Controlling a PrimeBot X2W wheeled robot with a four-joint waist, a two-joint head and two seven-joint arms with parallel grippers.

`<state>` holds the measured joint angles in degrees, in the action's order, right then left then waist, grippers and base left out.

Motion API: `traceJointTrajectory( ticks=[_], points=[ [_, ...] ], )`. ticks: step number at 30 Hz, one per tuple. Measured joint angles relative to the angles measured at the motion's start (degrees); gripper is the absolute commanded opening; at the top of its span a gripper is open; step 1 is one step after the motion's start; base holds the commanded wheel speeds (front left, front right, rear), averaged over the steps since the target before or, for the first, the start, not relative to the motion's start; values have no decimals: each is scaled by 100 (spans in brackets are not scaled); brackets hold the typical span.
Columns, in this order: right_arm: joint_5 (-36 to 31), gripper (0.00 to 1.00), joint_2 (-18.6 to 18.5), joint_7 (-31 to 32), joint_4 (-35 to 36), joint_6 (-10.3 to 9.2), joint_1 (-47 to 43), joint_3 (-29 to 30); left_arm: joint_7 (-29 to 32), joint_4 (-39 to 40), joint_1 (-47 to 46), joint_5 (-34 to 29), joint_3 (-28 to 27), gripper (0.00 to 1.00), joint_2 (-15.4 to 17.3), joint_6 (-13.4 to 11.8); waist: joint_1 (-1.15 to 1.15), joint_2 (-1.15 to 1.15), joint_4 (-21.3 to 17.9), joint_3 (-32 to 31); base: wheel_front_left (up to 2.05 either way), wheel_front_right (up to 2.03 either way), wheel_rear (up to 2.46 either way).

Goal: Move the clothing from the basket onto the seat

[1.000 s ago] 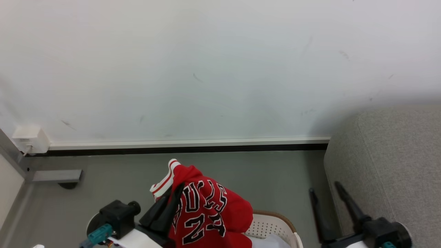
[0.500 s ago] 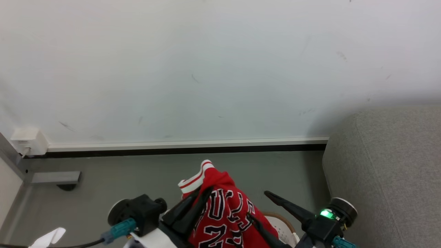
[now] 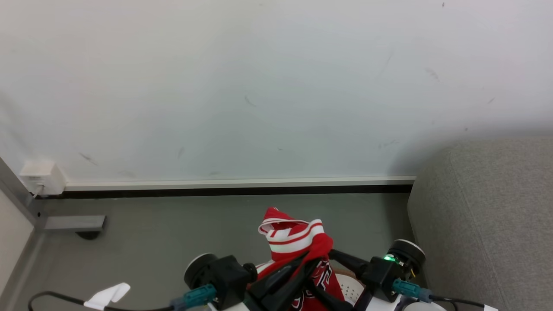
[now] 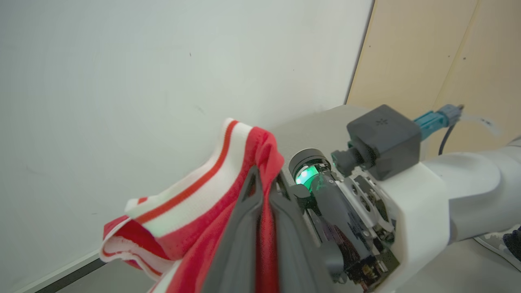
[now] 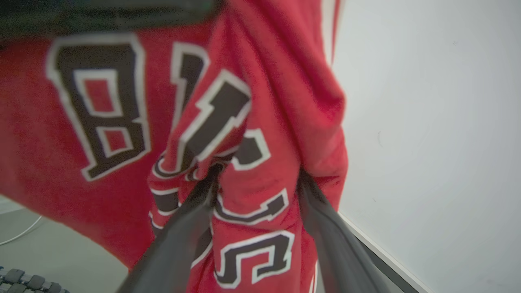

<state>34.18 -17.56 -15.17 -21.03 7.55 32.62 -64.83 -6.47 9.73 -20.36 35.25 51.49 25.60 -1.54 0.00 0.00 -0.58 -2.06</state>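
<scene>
Lately right gripper (image 5: 258,173) swung in from lower right, jaws apart astride jersey (image 3: 298,242); left gripper (image 4: 262,179) clamped it; I judged 2-handed carry imminent.

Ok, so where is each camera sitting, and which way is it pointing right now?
Head view: on the head, facing forward and down at the wall, floor and sofa corner; left gripper and right gripper meet at the red jersey along the bottom edge.
Left wrist view: on the left wrist, looking along its fingers, shut on the jersey, toward the wall; the right gripper sits beside them.
Right wrist view: on the right wrist, close on the jersey's lettering, its fingers either side of a fold.
Both wrist views share the jersey and the wall.
</scene>
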Motion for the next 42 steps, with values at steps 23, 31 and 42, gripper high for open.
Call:
traceJointTrajectory(
  ticks=[23, 31, 42],
  points=[
    [457, 0, -218, 2, 410, 0, -271, 959, -380, -542, 110, -57, -84, 100, -104, -324, 0, 0, -396, 93, 0, 0, 0],
    [227, 0, -333, 3, 547, 0, -377, 1546, -555, -691, 152, -188, -2, 100, -249, -322, 0, 0, -1047, 252, 0, 0, 0],
    [-38, 0, -478, 2, 906, 0, -741, 2616, -672, -784, -52, -304, -23, 100, -381, -302, 0, 0, -2052, 595, 0, 0, 0]
  ],
)
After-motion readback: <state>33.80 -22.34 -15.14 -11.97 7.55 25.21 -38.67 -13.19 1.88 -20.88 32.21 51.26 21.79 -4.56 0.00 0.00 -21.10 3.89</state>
